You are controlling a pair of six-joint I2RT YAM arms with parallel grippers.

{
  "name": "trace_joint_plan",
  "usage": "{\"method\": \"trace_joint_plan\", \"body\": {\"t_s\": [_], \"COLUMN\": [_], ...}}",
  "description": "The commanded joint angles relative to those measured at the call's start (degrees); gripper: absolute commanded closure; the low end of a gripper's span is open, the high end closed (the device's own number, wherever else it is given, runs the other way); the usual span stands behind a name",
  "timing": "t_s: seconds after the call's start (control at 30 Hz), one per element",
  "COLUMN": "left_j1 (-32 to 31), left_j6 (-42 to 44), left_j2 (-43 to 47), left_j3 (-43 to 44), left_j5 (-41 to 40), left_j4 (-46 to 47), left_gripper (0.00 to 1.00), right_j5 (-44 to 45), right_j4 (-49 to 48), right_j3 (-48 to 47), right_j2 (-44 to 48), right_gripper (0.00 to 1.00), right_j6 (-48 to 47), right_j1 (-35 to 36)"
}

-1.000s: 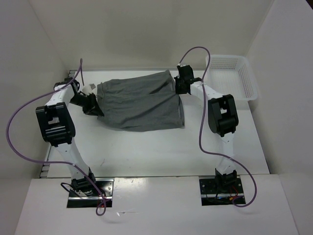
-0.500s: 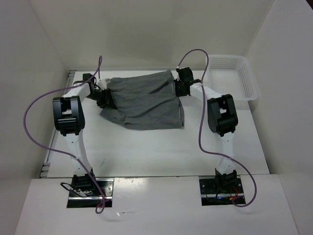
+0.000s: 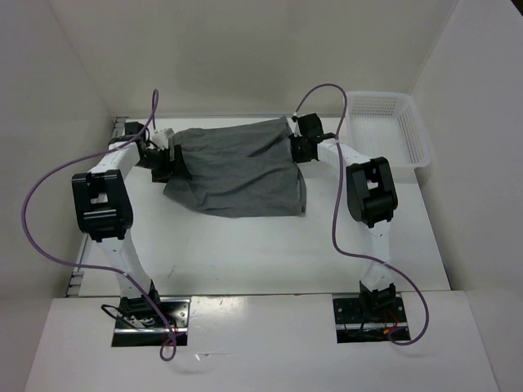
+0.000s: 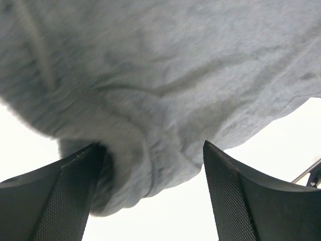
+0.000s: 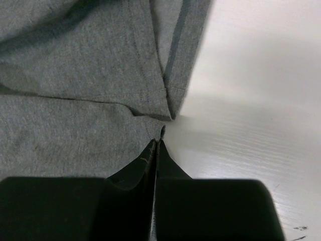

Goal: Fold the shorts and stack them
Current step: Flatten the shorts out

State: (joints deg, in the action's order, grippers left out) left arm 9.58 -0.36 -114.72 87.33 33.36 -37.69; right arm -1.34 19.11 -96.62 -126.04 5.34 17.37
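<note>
Tabletop (image 3: pixel 245 245): left pincer (image 3: pixel 167 160), right pincer (image 3: pixel 296 148) clamp shorts (image 3: pixel 237 170).

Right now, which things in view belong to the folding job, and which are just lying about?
Part of the job:
- grey shorts
- left gripper, fabric bunched between its fingers
- right gripper, shut on an edge of the shorts

Just lying about:
- white mesh basket, far right corner, apart from the shorts

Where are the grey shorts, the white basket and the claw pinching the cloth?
shorts (image 3: pixel 237 167): overhead view, middle of the grey fabric.
white basket (image 3: pixel 417 131): overhead view, its right mesh wall.
right gripper (image 5: pixel 156 143): right wrist view, between the closed fingertips pinching the shorts' hem.
</note>
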Motion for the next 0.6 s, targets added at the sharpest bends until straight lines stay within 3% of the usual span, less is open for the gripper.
{"method": "trace_joint_plan", "body": {"t_s": [0.0,0.27,0.43,0.5,0.57], "left_j1": [2.0,6.4,7.0,6.5,7.0], "left_j6": [0.4,0.4,0.4,0.4,0.4], "left_j2": [1.6,4.9,4.9,4.1,4.1], "left_j3": [-2.2,-7.3,-11.0,-11.0,-11.0], "left_j5": [-2.0,1.5,8.3,8.3,8.3], "left_j4": [-0.8,-2.7,-3.4,-3.4,-4.9], "left_gripper": [0.14,0.1,0.1,0.15,0.29], "right_j5": [-2.3,-2.9,-3.4,-3.4,-3.4], "right_j4": [-1.6,-1.6,-1.6,-1.6,-1.6], "right_j3": [-0.6,0.7,1.3,1.3,1.3], "right_j2": [-0.3,0.9,1.4,1.4,1.9], "right_gripper": [1.0,1.0,1.0,1.0,1.0], "right_j6": [-0.7,-0.7,-1.2,-1.2,-1.2], "right_j1": [0.2,0.2,0.7,0.7,0.7]}}
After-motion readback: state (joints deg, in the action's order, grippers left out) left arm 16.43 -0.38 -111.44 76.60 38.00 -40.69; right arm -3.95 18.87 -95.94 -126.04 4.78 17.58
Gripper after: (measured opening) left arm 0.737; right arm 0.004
